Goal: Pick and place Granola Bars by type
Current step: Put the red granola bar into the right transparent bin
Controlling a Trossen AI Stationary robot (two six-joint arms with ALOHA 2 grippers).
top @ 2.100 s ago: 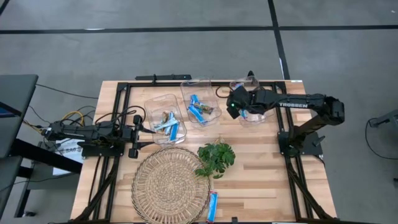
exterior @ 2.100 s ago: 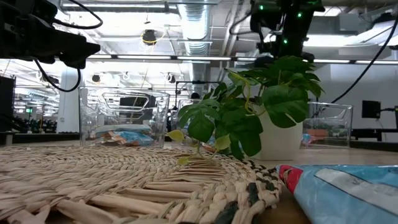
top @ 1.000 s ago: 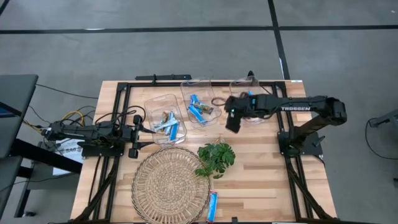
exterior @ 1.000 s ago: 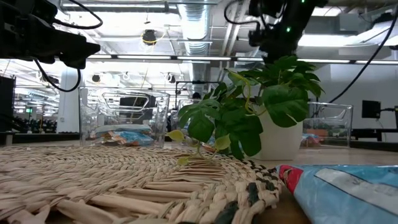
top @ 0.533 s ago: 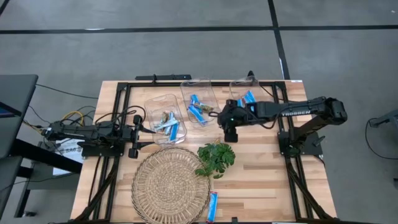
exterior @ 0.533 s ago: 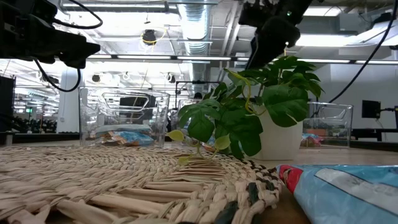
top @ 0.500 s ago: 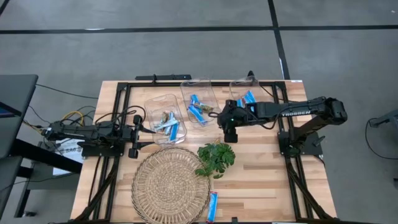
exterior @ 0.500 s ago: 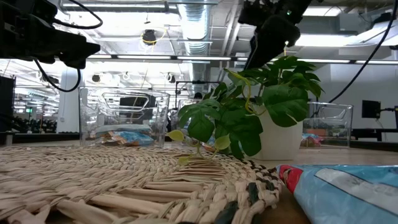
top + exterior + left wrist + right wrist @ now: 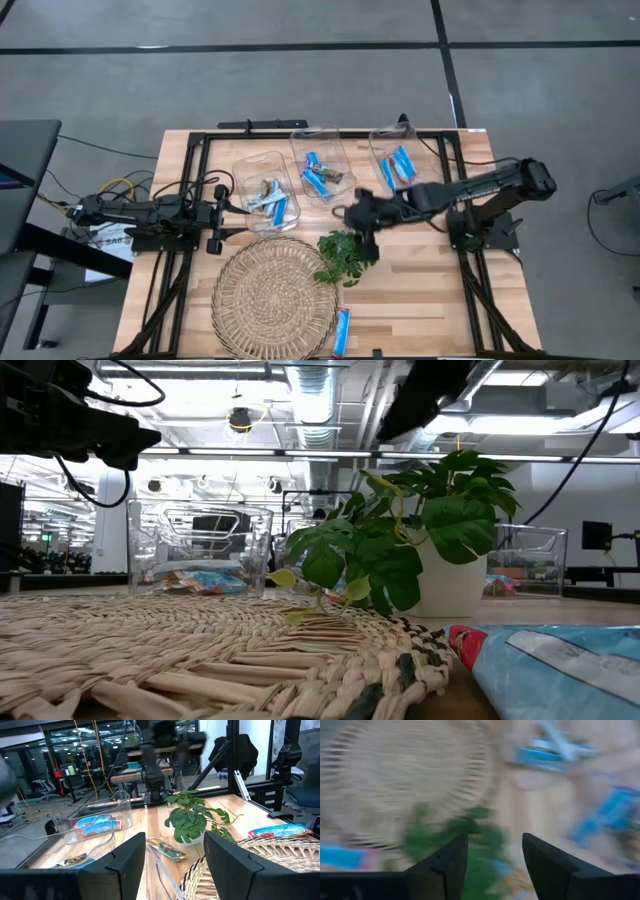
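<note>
Granola Bars in blue and brown wrappers lie in three clear bins: left (image 9: 265, 192), middle (image 9: 320, 172) and right (image 9: 398, 166). One blue bar (image 9: 342, 330) lies flat on the wood at the near edge, seen close up in the low view (image 9: 560, 660). My right gripper (image 9: 352, 214) hangs open above the far side of the potted plant (image 9: 348, 255), with nothing between its fingers (image 9: 492, 865). My left gripper (image 9: 238, 208) waits open at the table's left, beside the left bin (image 9: 175, 865).
A round wicker mat (image 9: 272, 295) lies at the near left, with the plant at its right rim. A black frame (image 9: 300, 132) runs around the table's edges. There is bare wood to the right of the plant (image 9: 420, 270).
My right gripper has swung from beside the right bin toward the table's left and near edge, ending over the plant with nothing in it. It has let a bar go into the right bin; the other bars and the bins have stayed put.
</note>
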